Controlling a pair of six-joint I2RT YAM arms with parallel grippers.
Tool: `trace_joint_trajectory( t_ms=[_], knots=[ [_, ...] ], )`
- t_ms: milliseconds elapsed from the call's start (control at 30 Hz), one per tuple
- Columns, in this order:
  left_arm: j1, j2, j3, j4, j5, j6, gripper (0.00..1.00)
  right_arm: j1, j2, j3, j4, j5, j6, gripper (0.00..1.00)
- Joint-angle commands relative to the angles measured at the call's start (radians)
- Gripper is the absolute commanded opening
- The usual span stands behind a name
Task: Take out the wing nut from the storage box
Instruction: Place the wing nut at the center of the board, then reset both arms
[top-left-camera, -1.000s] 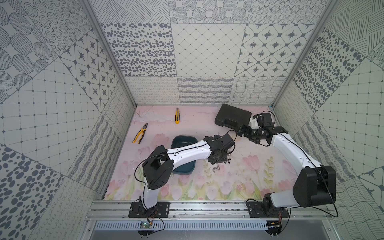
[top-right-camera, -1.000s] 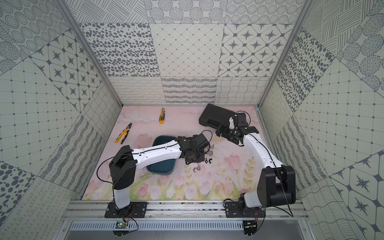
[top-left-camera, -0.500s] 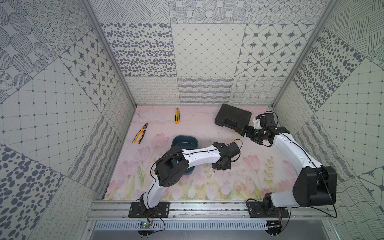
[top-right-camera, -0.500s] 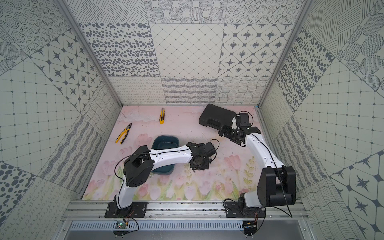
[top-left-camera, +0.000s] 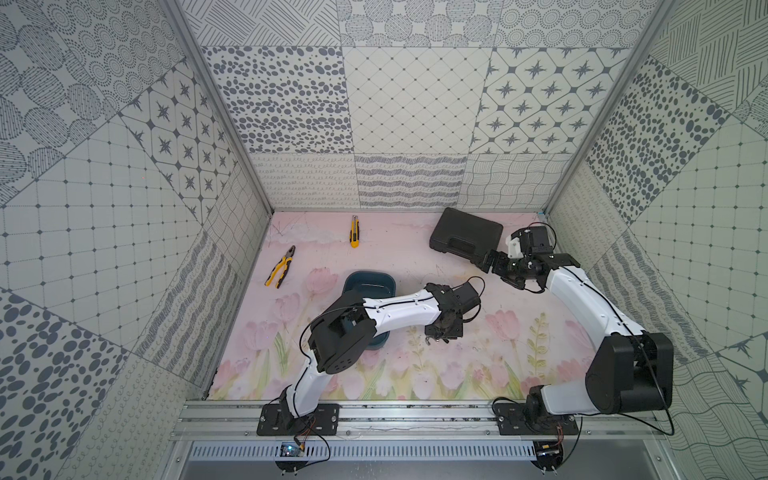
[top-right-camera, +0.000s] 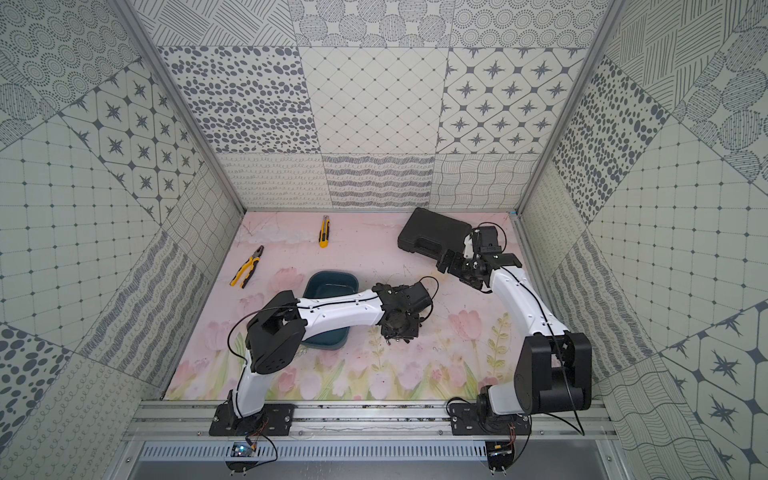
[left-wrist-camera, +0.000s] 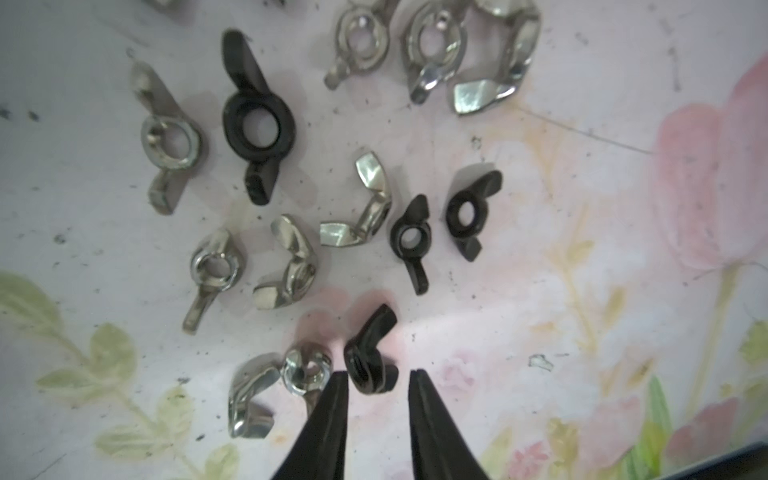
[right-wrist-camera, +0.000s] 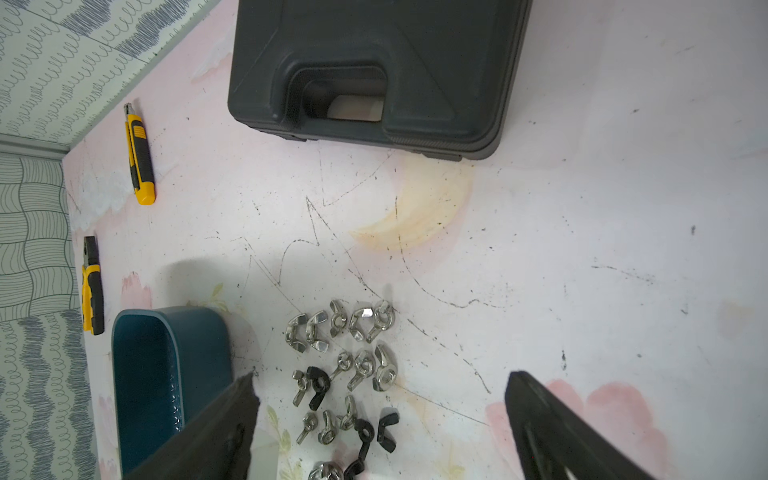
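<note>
Wing nut (left-wrist-camera: 368, 365), black, in left wrist view: flat on floral mat (left-wrist-camera: 561, 208), already outside the storage box, right at the tips of the left gripper (left-wrist-camera: 377, 372). Jaws narrow but parted, gap showing on one side of the nut, so no clamp on it; reads as a set-down spot. Many other wing nuts (left-wrist-camera: 286, 266), silver and black, spread close by in loose rows, probably to keep everything unloaded together.

Right wrist view: storage box (right-wrist-camera: 174, 320), teal, with the other wing nuts just beside its long wall; nothing made out inside the part in view. Wide-spread right gripper (right-wrist-camera: 381, 377), empty, up above the mat, well apart from the box, likely parked to stay clear.

Both top views: left gripper (top-left-camera: 442, 332) low over the mat just beside the box, white forearm crossing above its rim to get there. Pliers (top-left-camera: 280, 266) and utility knife (top-left-camera: 353, 232) beyond the box, untouched.
</note>
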Motion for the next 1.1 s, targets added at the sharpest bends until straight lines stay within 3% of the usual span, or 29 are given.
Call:
trace_joint_trajectory(
  t_ms=[0, 233, 333, 400, 433, 667, 867, 1067],
  knots=[
    [0.035, -0.094, 0.014, -0.023, -0.028, 0.028, 0.31, 0.0, -0.018, -0.007, 0.015, -0.008, -0.014, 0.97],
    [0.184, -0.321, -0.084, 0.018, -0.106, 0.138, 0.33, 0.059, -0.015, -0.009, 0.003, 0.049, -0.046, 0.97],
    [0.276, -0.435, -0.141, 0.046, -0.166, 0.233, 0.41, 0.09, -0.011, -0.004, 0.0, 0.082, -0.051, 0.97],
    [0.341, -0.504, -0.179, 0.054, -0.219, 0.277, 0.68, 0.107, -0.007, 0.004, 0.0, 0.096, -0.053, 0.97],
    [0.373, -0.531, -0.197, 0.057, -0.234, 0.287, 0.97, 0.115, -0.004, 0.007, 0.001, 0.1, -0.055, 0.97],
    [0.608, -0.687, -0.374, 0.028, -0.341, 0.262, 0.99, 0.149, 0.024, 0.029, 0.0, 0.097, -0.061, 0.97],
    [0.706, -0.784, -0.589, 0.086, -0.479, 0.175, 0.99, 0.156, 0.051, 0.029, 0.017, 0.081, -0.063, 0.97],
    [0.723, -0.854, -0.757, 0.327, -0.633, 0.27, 0.99, 0.158, 0.063, 0.024, 0.027, 0.083, -0.072, 0.97]
  ],
)
